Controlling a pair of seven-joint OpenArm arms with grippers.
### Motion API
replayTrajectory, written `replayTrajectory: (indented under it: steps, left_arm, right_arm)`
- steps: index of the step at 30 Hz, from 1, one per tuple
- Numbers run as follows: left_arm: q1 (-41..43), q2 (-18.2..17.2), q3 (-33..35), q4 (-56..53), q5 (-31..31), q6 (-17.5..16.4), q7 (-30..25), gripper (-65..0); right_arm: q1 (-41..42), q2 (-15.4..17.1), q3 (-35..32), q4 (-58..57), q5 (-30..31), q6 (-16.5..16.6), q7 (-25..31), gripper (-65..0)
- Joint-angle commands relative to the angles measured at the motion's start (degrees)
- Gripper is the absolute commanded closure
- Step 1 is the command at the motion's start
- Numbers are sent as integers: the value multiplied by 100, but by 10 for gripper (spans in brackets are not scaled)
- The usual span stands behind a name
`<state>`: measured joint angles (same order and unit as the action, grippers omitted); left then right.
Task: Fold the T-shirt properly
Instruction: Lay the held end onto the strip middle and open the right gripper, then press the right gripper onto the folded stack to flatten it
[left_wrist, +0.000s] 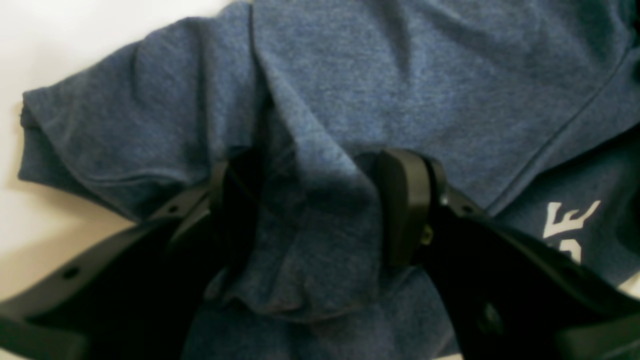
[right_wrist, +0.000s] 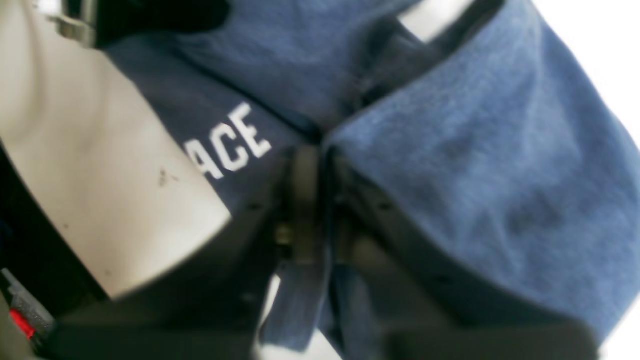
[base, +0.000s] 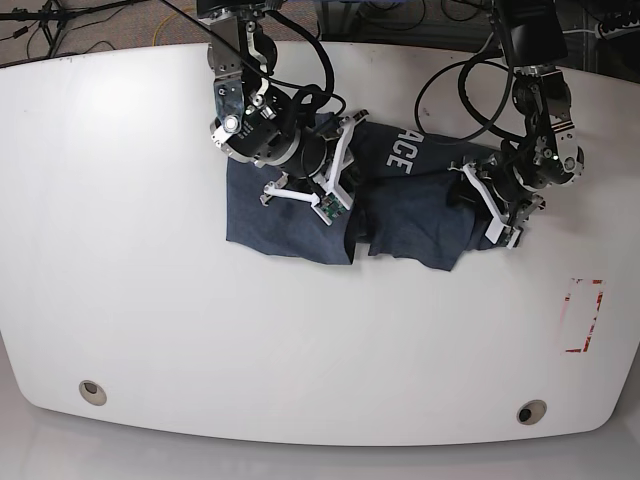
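Observation:
The dark blue T-shirt (base: 290, 225) lies crumpled on the white table (base: 130, 250), partly folded over itself, with white letters "ACE" (base: 410, 150) near its far edge. My right gripper (base: 335, 170) is over the shirt's middle. In the right wrist view its fingers (right_wrist: 305, 190) stand almost together, with a strip of the T-shirt (right_wrist: 475, 165) pinched between them beside the letters (right_wrist: 232, 142). My left gripper (base: 495, 205) is at the shirt's right end. In the left wrist view a raised ridge of the T-shirt (left_wrist: 310, 210) fills the gap between its fingers (left_wrist: 405, 205).
A red-outlined rectangle (base: 583, 315) is marked on the table near the right edge. Two round fittings (base: 92, 390) (base: 531, 411) sit near the front edge. Cables (base: 60, 12) run along the back, beyond the table.

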<state>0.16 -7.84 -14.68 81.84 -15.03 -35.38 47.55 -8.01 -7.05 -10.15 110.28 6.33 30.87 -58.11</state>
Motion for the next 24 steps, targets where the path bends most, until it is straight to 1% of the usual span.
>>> replayTrajectory:
  steps: [1, 3, 5, 7, 11, 12, 16, 19, 21, 24]
  left_arm:
    - [120, 6, 30, -101, 311, 25, 586, -336]
    - [120, 6, 30, -101, 311, 25, 586, -336]
    - [120, 6, 30, -101, 311, 25, 586, -336]
    - [120, 6, 30, -101, 311, 25, 586, -336]
    - [111, 6, 30, -110, 311, 25, 586, -336]
    - [102, 6, 30, -110, 311, 25, 586, -336]
    - [93, 6, 30, -110, 311, 25, 586, -336]
    - [85, 6, 30, -110, 311, 34, 586, -336]
    - [76, 6, 30, -110, 311, 34, 586, -336]
    - [76, 6, 30, -110, 311, 34, 586, -336]
  right_arm:
    - [102, -29, 0, -43, 57, -6, 92, -231]
    - [102, -29, -9, -26, 57, -6, 92, -309]
    - [85, -29, -9, 9, 57, -6, 92, -363]
    - [67, -29, 0, 159, 57, -6, 92, -390]
    - [41, 32, 79, 449, 57, 3, 92, -393]
    - [5, 129, 184, 546, 57, 3, 92, -393]
    - [-12, 340, 378, 590, 57, 20, 74, -393]
    - [-30, 613, 431, 590, 57, 56, -84, -393]
    - [-74, 736, 413, 590, 57, 56, -216, -393]
    - [-267, 806, 422, 616, 57, 56, -286, -393]
